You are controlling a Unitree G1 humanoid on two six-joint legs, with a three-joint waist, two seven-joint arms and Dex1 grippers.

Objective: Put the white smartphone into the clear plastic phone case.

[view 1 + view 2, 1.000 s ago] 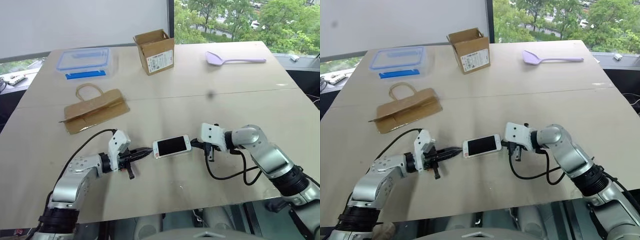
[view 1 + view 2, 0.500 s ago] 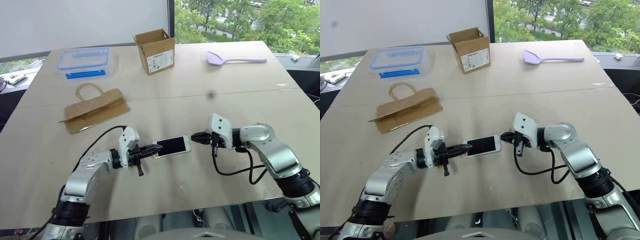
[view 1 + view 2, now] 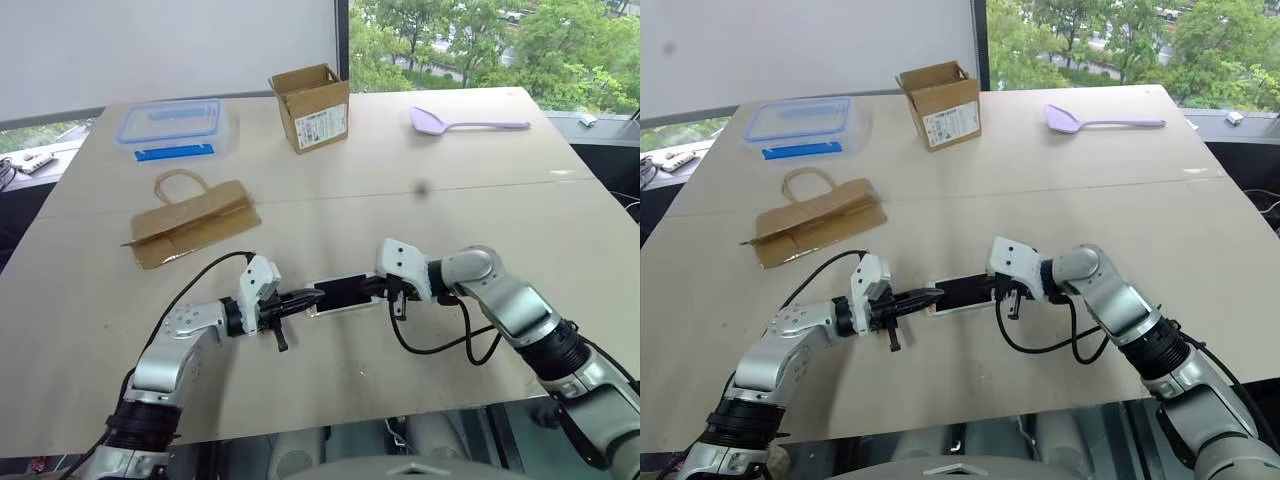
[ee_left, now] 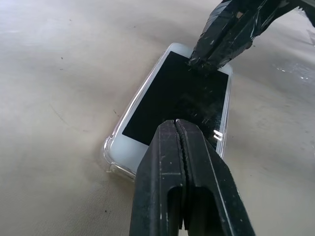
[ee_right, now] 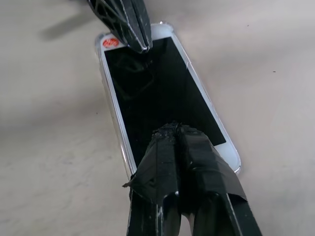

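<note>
Tabletop [image 3: 420,330]: both closed grippers, left [image 4: 178,123] and right [image 5: 170,129], press on the white smartphone [image 4: 177,98].

Phone [image 3: 341,294] ends under closed fingers [image 4: 184,162]

A wide beige table [image 3: 480,210] stands before a white wall [image 3: 160,45] and a window [image 3: 480,35] onto green trees.

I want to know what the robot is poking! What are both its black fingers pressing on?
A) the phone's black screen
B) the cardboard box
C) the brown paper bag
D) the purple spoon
A: the shut fingers of the left gripper and of the right gripper both rest on the black screen of the white smartphone, which sits in the clear plastic phone case.
</note>
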